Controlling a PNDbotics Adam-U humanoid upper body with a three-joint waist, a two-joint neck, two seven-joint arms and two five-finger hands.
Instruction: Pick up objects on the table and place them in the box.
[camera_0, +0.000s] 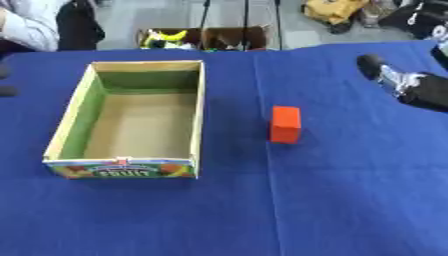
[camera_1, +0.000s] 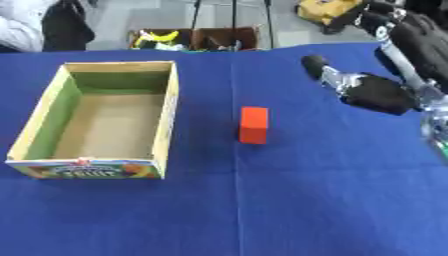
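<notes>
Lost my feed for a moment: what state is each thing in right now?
Box: open-topped, upright, nothing inside.
Orange block: on the blue table, right of the box, apart from it, not held.
Right hand: above the table beyond the block, holding nothing.
Left hand: just in view at the left edge.

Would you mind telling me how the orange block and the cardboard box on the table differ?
The orange block is a small solid piece of one plain colour; the cardboard box is far larger, open-topped and hollow, with nothing visible inside. The block stands to the right of the box, apart from it. The box has a printed fruit label on its near wall; the block shows none. Both rest on the blue tablecloth, untouched by any hand.
</notes>
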